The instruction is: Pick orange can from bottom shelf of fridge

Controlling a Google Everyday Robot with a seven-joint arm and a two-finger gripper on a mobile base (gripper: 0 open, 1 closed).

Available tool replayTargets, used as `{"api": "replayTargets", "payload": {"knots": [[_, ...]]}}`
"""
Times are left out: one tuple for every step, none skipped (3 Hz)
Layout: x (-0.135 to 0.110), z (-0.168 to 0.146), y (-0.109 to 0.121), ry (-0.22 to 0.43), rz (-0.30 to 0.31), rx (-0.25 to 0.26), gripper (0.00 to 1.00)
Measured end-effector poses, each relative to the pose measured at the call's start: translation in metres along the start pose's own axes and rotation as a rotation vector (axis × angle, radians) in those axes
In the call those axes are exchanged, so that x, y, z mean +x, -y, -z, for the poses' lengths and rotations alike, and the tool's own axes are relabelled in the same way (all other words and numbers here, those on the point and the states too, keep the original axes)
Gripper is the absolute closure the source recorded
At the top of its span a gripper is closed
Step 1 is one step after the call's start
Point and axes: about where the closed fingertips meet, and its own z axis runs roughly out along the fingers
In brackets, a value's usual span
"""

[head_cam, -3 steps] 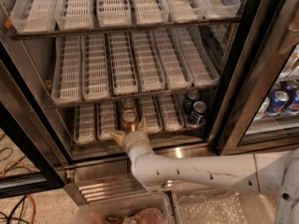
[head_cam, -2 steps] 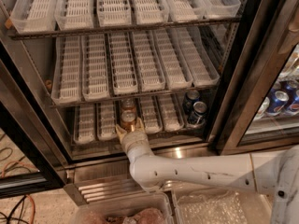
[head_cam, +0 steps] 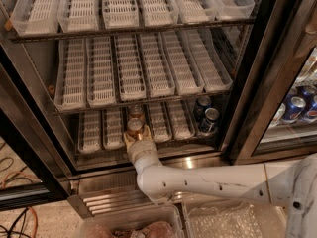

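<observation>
Camera view. The fridge [head_cam: 247,83] stands open. The tool [head_cam: 135,135] is at the front edge of the bottom shelf [head_cam: 92,131], in the third white lane from the left, set around the orange can [head_cam: 134,127]. It is closing on the can. The can stands upright at the lane's front. A second copper can [head_cam: 136,112] stands just behind it in the same lane. The dark blue cans [head_cam: 210,119] stand at the shelf's right end, well apart from the tool.
</observation>
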Motion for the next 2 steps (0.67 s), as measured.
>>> {"api": "replayTargets", "payload": {"knots": [[-0.014,0.003,-0.003,0.012,0.001,-0.023,1.0],[-0.041,0.011,-0.004,0.056,0.009,-0.059,1.0]]}}
